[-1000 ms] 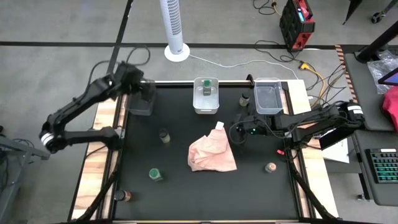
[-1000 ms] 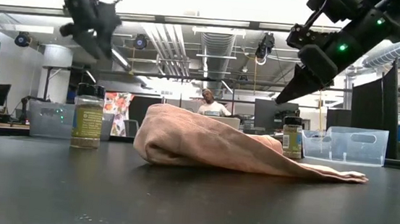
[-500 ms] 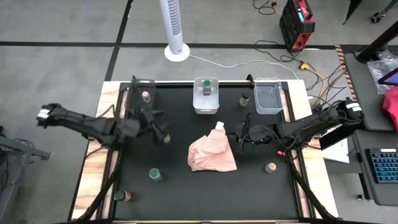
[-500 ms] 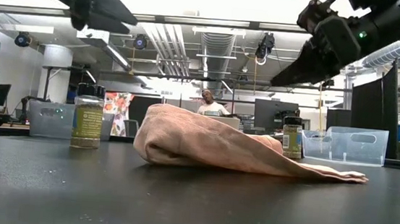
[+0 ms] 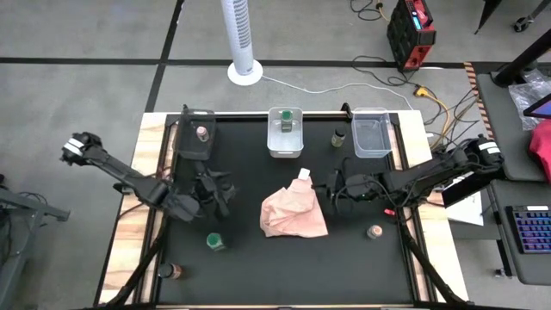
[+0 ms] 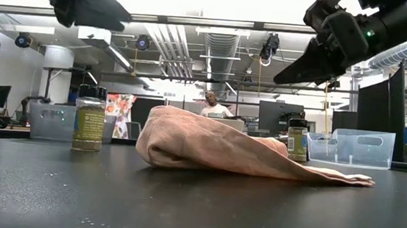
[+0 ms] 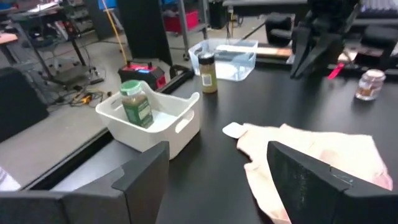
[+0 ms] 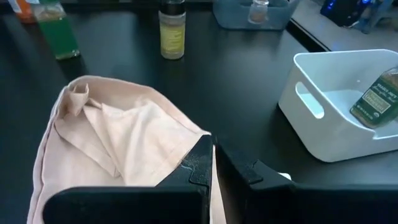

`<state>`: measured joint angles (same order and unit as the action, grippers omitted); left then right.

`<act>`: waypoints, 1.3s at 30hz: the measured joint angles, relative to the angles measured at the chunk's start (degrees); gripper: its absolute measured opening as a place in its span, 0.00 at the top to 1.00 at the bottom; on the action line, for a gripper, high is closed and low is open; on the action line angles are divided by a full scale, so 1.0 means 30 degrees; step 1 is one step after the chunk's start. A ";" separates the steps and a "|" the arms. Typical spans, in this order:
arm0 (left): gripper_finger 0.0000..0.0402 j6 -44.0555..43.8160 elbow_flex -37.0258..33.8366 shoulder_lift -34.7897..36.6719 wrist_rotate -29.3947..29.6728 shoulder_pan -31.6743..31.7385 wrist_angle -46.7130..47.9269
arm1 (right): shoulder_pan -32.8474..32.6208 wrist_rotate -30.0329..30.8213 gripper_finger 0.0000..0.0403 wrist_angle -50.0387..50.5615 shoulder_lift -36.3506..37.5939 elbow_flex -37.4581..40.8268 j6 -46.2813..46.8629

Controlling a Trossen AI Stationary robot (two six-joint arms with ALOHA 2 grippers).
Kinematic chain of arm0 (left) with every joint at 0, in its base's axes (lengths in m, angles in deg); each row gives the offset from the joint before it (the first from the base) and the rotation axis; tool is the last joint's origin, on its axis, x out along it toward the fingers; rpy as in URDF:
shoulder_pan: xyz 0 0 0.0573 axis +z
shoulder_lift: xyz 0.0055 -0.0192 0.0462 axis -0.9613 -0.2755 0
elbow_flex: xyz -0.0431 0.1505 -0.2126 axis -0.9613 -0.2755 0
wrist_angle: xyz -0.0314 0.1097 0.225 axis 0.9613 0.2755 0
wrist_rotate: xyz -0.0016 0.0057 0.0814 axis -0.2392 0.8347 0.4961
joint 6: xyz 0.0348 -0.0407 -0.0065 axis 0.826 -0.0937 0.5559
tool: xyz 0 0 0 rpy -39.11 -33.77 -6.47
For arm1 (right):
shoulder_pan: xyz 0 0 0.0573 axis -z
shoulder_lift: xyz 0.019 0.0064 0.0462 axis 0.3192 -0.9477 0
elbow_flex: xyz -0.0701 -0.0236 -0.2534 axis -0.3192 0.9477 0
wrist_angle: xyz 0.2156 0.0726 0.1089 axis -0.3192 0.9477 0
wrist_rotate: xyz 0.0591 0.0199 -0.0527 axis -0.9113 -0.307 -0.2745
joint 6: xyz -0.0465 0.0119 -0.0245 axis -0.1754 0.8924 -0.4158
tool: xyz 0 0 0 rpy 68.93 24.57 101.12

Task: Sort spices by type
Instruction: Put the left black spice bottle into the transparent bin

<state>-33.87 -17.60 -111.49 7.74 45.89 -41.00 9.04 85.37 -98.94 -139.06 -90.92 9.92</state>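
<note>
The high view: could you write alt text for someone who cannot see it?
Two dark robot arms reach over a black table toward a crumpled pink cloth. Spice jars stand scattered around it, and three bins line the far edge.

- Black table (image 5: 258, 267).
- Three bins (image 5: 285, 148) along far edge.
- Pink cloth (image 5: 294, 215) at centre.
- Spice jars (image 5: 214, 242) scattered around, one at near-left corner.

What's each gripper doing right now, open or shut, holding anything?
Left gripper: open, empty, above the table near a spice jar.
Right gripper: shut, empty, beside the pink cloth.
</note>
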 joint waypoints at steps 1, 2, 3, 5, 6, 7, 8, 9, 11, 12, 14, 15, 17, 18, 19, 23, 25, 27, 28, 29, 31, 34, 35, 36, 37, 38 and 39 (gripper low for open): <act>0.37 -0.0143 0.0000 -0.0337 0.0012 0.0006 -0.0078 | -0.0026 0.0000 0.97 -0.0141 0.0000 0.0093 -0.0002; 0.37 -0.0204 0.0000 -0.0666 0.0006 0.0006 -0.0239 | -0.0083 0.0000 0.97 -0.0486 0.0000 0.0204 -0.0005; 0.37 -0.0210 -0.0007 -0.1007 0.0013 0.0006 -0.0431 | -0.0107 -0.0003 0.97 -0.0852 0.0000 0.0330 -0.0081; 0.37 -0.0203 -0.0001 -0.1687 -0.0107 0.0006 -0.1247 | -0.0191 -0.0002 0.97 -0.1454 0.0000 0.0519 -0.0575; 0.37 -0.0081 0.0051 -0.1988 -0.0232 0.0006 -0.1511 | -0.0191 -0.0015 0.97 -0.1694 0.0000 0.0566 -0.0900; 0.37 0.0154 0.0111 -0.2284 -0.0563 0.0032 -0.1880 | -0.0191 -0.0009 0.97 -0.1919 0.0000 0.0602 -0.1091; 0.37 0.0496 0.0224 -0.2576 -0.0827 0.0054 -0.2256 | -0.0191 -0.0015 0.97 -0.2031 0.0000 0.0603 -0.1262; 0.37 0.0887 0.0354 -0.2837 -0.1089 0.0057 -0.2601 | -0.0184 -0.0015 0.97 -0.2047 0.0000 0.0603 -0.1355; 0.37 0.1778 0.0685 -0.3338 -0.1374 0.0057 -0.3051 | -0.0184 -0.0012 0.97 -0.2024 0.0000 0.0603 -0.1371; 0.37 0.2162 0.0899 -0.3564 -0.1511 0.0057 -0.3106 | -0.0184 -0.0007 0.97 -0.2029 0.0000 0.0603 -0.1371; 0.37 0.2743 0.1339 -0.3978 -0.1516 0.0087 -0.3092 | -0.0184 -0.0007 0.97 -0.2022 0.0000 0.0603 -0.1443; 0.37 0.3109 0.1589 -0.4154 -0.1519 0.0096 -0.3098 | -0.0184 -0.0015 0.97 -0.2015 -0.0006 0.0603 -0.1538; 0.37 0.3805 0.2080 -0.4537 -0.1520 0.0227 -0.3112 | -0.0191 -0.0015 0.97 -0.2140 -0.0007 0.0618 -0.1901; 0.37 0.4157 0.2305 -0.4722 -0.1521 0.0300 -0.3110 | -0.0184 -0.0015 0.97 -0.2253 -0.0007 0.0618 -0.2039; 0.37 0.4525 0.2495 -0.4882 -0.1519 0.0368 -0.3107 | -0.0184 -0.0015 0.97 -0.2347 -0.0007 0.0618 -0.2223; 0.37 0.5661 0.2827 -0.5225 -0.1517 0.0501 -0.3098 | -0.0184 -0.0022 0.97 -0.2476 -0.0007 0.0611 -0.2671; 0.37 0.5784 0.2834 -0.5263 -0.1517 0.0549 -0.3090 | -0.0184 -0.0022 0.97 -0.2472 -0.0007 0.0611 -0.2661; 0.37 0.5815 0.2791 -0.5219 -0.1532 0.0639 -0.3145 | -0.0184 -0.0022 0.97 -0.2445 -0.0007 0.0611 -0.2668; 0.37 0.5819 0.2734 -0.5192 -0.1584 0.0733 -0.3176 | -0.0184 -0.0022 0.97 -0.2444 -0.0007 0.0611 -0.2683; 0.37 0.5820 0.2710 -0.5170 -0.1706 0.0837 -0.3173 | -0.0184 -0.0025 0.97 -0.2449 -0.0007 0.0611 -0.2726; 0.37 0.5823 0.2710 -0.5170 -0.2480 0.1084 -0.3180 | -0.0184 -0.0029 0.97 -0.2452 -0.0007 0.0618 -0.2896; 0.37 0.5949 0.2700 -0.5170 -0.4353 0.1648 -0.3320 | -0.0184 -0.0041 0.97 -0.2452 -0.0007 0.0618 -0.3011; 0.37 0.6078 0.2627 -0.5170 -0.4726 0.1804 -0.3458 | -0.0184 -0.0044 0.97 -0.2452 -0.0007 0.0618 -0.3011; 0.37 0.6224 0.2580 -0.5170 -0.4946 0.1948 -0.3516 | -0.0184 -0.0054 0.97 -0.2452 -0.0007 0.0618 -0.3011; 0.37 0.6367 0.2526 -0.5170 -0.5163 0.2066 -0.3661 | -0.0184 -0.0054 0.97 -0.2452 -0.0007 0.0618 -0.3011; 0.37 0.6533 0.2443 -0.5170 -0.5324 0.2165 -0.3820 | -0.0184 -0.0058 0.97 -0.2452 -0.0007 0.0618 -0.3011; 0.37 0.6760 0.2332 -0.5170 -0.5612 0.2256 -0.4127 | -0.0184 -0.0058 0.97 -0.2452 -0.0007 0.0618 -0.3019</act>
<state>-13.59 -10.60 -127.00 -9.09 52.66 -53.38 8.49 85.20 -106.30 -139.08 -89.07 0.86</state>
